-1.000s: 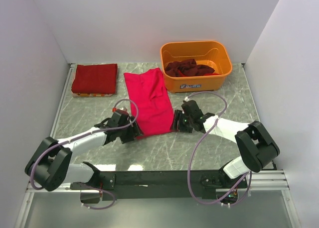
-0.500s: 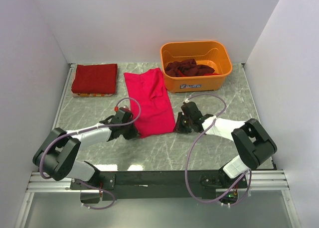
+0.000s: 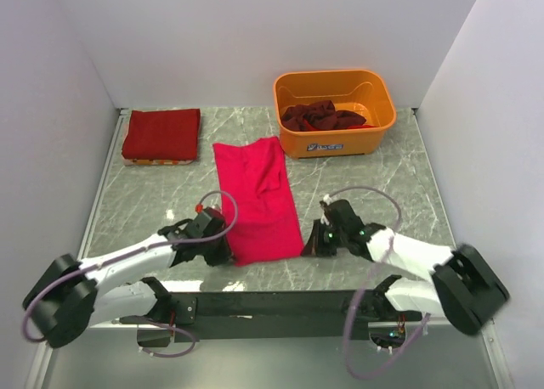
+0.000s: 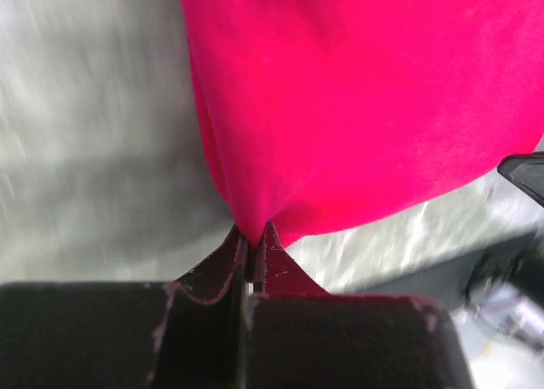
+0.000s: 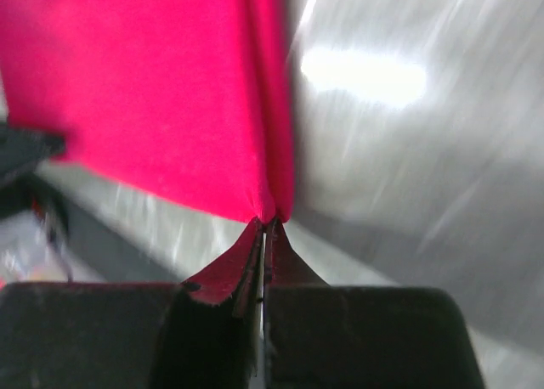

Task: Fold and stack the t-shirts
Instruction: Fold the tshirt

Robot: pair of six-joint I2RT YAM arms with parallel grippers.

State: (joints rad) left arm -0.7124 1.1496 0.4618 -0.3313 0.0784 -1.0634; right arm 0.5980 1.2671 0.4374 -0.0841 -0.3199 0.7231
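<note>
Now both near corners are pinched to drag the shirt nearer

Both arms grip the bright pink-red t-shirt (image 3: 257, 200), which lies flat mid-table with its near hem towards them. The left fingers (image 4: 217, 270) are clamped together on the near-left corner, and the right fingers (image 5: 229, 270) on the near-right one. This looks like a pull of the whole shirt towards the robot. Next, both corners would need letting go once the pull ends. A folded dark red t-shirt (image 3: 161, 134) lies far left, and maroon t-shirts (image 3: 321, 115) fill the orange tub (image 3: 336, 144). The table (image 3: 382, 194) is grey and marbled, enclosed by white walls (image 3: 255, 32).
</note>
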